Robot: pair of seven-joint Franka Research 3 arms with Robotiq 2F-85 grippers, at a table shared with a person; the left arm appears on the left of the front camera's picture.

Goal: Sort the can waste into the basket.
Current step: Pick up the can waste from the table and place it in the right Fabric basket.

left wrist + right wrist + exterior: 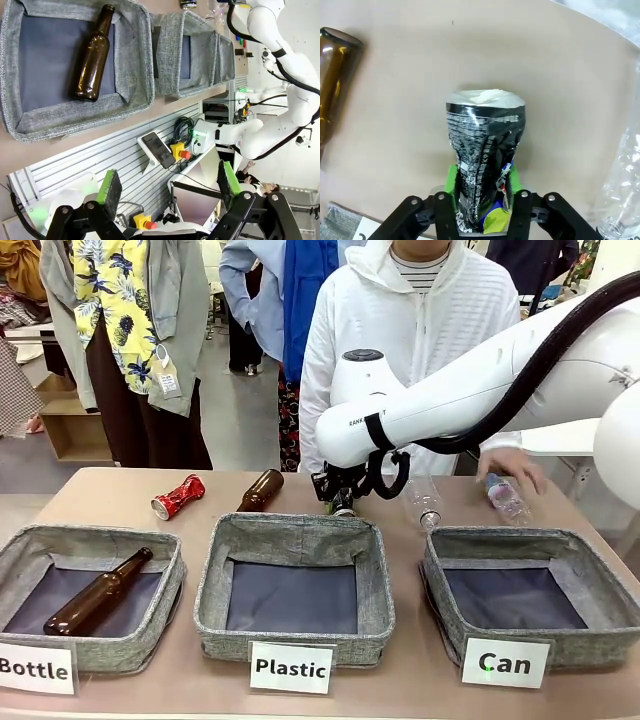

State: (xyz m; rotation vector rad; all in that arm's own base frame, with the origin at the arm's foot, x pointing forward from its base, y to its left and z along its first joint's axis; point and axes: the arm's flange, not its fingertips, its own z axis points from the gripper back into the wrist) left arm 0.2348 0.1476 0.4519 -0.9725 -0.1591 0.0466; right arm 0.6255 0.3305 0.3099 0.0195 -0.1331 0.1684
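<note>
My right gripper (pixel 481 192) is shut on the crushed black can (pixel 482 155), whose silvery-white print shows between the green pads (pixel 451 179). In the front view this gripper (pixel 340 498) hangs low over the table just behind the middle basket, the can (pixel 344 509) barely showing under it. The shiny red can (pixel 178 496) lies on the table at the back left. The "Can" basket (pixel 520 537) stands at the front right with nothing in it. My left gripper (pixel 167 187) is open, off the table's near side, holding nothing.
A brown bottle (pixel 97 592) lies in the "Bottle" basket (pixel 100 536); another (pixel 260 490) lies behind the "Plastic" basket (pixel 300 530). A clear plastic bottle (pixel 425 505) lies right of my right gripper. The person's hand (pixel 512 465) rests on another clear bottle (pixel 508 500).
</note>
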